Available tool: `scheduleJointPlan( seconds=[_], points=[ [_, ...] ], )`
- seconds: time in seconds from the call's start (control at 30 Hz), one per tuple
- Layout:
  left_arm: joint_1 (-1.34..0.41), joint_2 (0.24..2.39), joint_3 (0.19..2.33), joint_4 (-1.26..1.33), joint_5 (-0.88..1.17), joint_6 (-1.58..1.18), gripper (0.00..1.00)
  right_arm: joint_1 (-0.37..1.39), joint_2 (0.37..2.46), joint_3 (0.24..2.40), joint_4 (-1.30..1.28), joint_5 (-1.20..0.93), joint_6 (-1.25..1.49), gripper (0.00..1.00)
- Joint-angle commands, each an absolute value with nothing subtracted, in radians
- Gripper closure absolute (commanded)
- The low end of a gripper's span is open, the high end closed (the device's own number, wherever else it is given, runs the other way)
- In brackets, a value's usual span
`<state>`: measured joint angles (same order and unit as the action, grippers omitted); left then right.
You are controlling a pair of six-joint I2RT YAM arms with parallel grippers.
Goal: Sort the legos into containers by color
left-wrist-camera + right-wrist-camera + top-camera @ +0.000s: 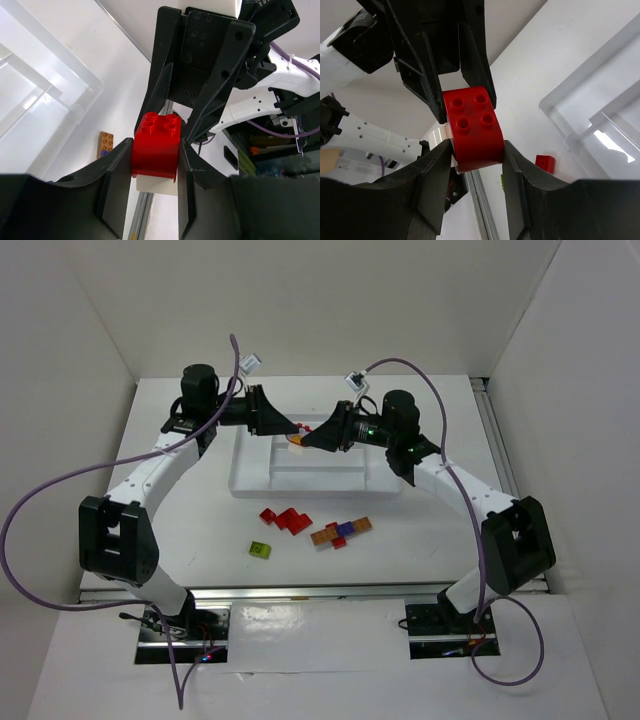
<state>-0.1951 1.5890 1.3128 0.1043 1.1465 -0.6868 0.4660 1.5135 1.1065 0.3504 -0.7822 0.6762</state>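
In midair, glossy red four-stud brick

A red lego is held above the white tray; other legos lie beside it.

No readable text, labels, brands, numbers or signs in any view. Small white tags on the purple cables, too small to make out any print. Studs on the red lego smooth-looking, with no lettering legible.
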Motion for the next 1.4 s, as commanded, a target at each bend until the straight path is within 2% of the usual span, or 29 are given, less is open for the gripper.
scheduleJointPlan(
  seconds=[0.0,0.07,0.1,0.13,0.2,0.23,0.3,0.43,0.53,0.63,0.7,0.8,0.87,0.9,0.93,1.03,1.23,1.37],
  points=[
    [-0.212,1.585,1.318,0.060,1.154,-0.644,1.00,0.476,1.497,1.134,0.420,-0.720,0.669,0.89],
    [-0.212,1.585,1.333,0.023,1.122,-0.611,1.00,0.476,1.474,1.124,0.387,-0.687,0.658,0.92],
    [-0.212,1.585,1.354,-0.029,1.103,-0.597,0.90,0.476,1.457,1.124,0.361,-0.648,0.649,0.95],
    [-0.212,1.585,1.368,-0.064,1.085,-0.577,0.75,0.476,1.448,1.124,0.348,-0.629,0.649,0.96],
    [-0.212,1.595,1.387,-0.107,1.039,-0.542,0.37,0.476,1.421,1.112,0.309,-0.580,0.624,1.00],
    [-0.212,1.595,1.397,-0.136,1.028,-0.531,0.14,0.476,1.408,1.112,0.255,-0.528,0.597,1.00],
    [-0.212,1.595,1.397,-0.158,0.990,-0.531,0.00,0.476,1.382,1.100,0.207,-0.464,0.577,1.00],
    [-0.202,1.586,1.397,-0.195,0.924,-0.531,0.02,0.486,1.303,1.075,0.094,-0.216,0.537,1.00],
    [-0.212,1.566,1.373,-0.207,0.859,-0.550,0.03,0.506,1.281,1.075,0.071,-0.120,0.505,1.00],
    [-0.221,1.542,1.283,-0.096,0.882,-0.668,0.05,0.529,1.272,1.075,0.057,-0.062,0.482,1.00],
    [-0.221,1.530,1.202,0.068,0.903,-0.806,0.06,0.548,1.272,1.075,0.037,-0.020,0.470,1.00],
    [-0.239,1.488,1.125,0.245,0.875,-0.916,0.13,0.586,1.281,1.085,0.037,0.046,0.460,1.00],
    [-0.303,1.465,1.155,0.191,0.806,-0.797,0.14,0.597,1.296,1.095,0.037,0.057,0.471,1.00],
    [-0.342,1.465,1.239,0.008,0.745,-0.571,0.11,0.597,1.308,1.115,-0.010,0.057,0.486,1.00],
    [-0.385,1.454,1.280,-0.083,0.545,-0.472,0.08,0.597,1.322,1.165,-0.041,0.057,0.486,1.00],
    [-0.508,1.430,1.287,-0.144,0.326,-0.255,0.03,0.597,1.382,1.277,-0.167,0.021,0.518,1.00],
    [-0.589,1.355,1.193,-0.051,0.220,-0.203,0.02,0.597,1.413,1.341,-0.253,-0.064,0.586,1.00],
    [-0.630,1.373,1.203,-0.069,0.091,-0.144,0.06,0.597,1.422,1.368,-0.264,-0.139,0.595,1.00]
  ],
)
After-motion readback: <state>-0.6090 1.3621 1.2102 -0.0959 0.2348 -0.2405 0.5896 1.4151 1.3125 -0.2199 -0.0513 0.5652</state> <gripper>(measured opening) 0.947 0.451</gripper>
